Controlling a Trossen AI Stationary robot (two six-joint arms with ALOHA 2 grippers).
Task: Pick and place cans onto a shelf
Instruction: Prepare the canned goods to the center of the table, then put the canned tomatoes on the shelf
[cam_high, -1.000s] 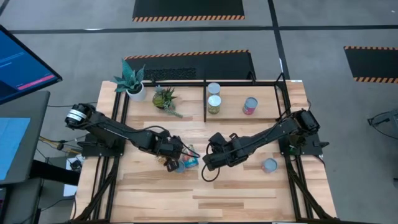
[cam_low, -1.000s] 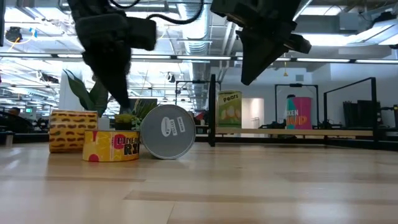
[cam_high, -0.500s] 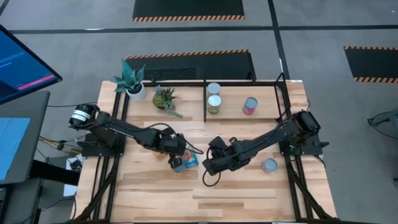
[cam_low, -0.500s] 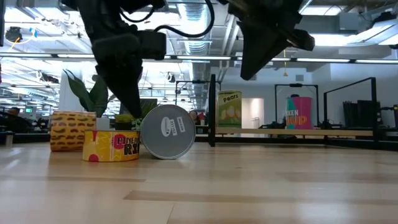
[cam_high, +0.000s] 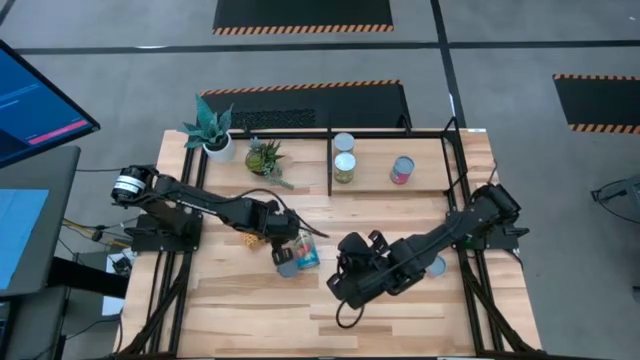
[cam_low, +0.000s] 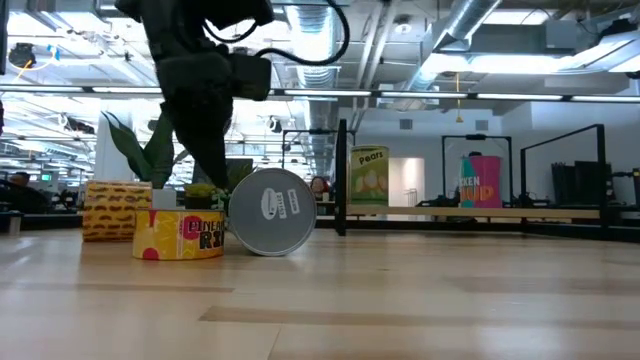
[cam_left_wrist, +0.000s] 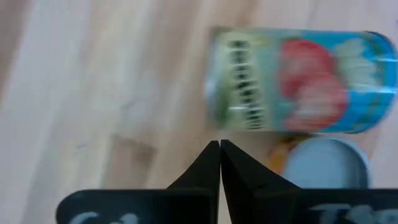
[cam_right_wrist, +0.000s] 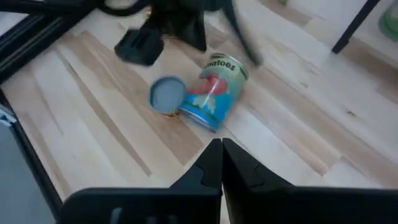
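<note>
- Nearest the front edge, short of the toppled light-blue tin can with the red picture (cam_high: 308, 254): right gripper (cam_right_wrist: 221, 144), fingers (cam_right_wrist: 202, 175) pressed together, holding nothing. Could shove the can into a roll if driven forward unspread; no way to grasp it like this.
- Round-sided and lying flat on the pale wooden surface (cam_high: 250, 310), so likely to trundle away at any nudge, possibly toward the surface's edge.
- Touching the toppled can, or very nearly: upright yellow can with a grey-blue lid (cam_high: 285, 263). Could be knocked over or pushed aside by a sideways grab.
- Just beyond the toppled can: left gripper (cam_left_wrist: 220, 144), fingers (cam_left_wrist: 202, 171) also pressed together, empty. Risk of both arms crowding one can and colliding.
- Behind the yellow can, farther from the toppled can: another yellow patterned can (cam_low: 115, 208), half hidden under the left arm; easy to clip unseen.
- Well apart from the toppled can, on the right arm's side: upright pale-topped can (cam_high: 434, 265), close against that arm; a swing could bowl it over.
- Farthest from the toppled can: black-barred shelf with a light wood base (cam_high: 430, 182), already holding three upright cans (cam_high: 344, 166). Danger of catching a bar or toppling a neighbour on delivery.
</note>
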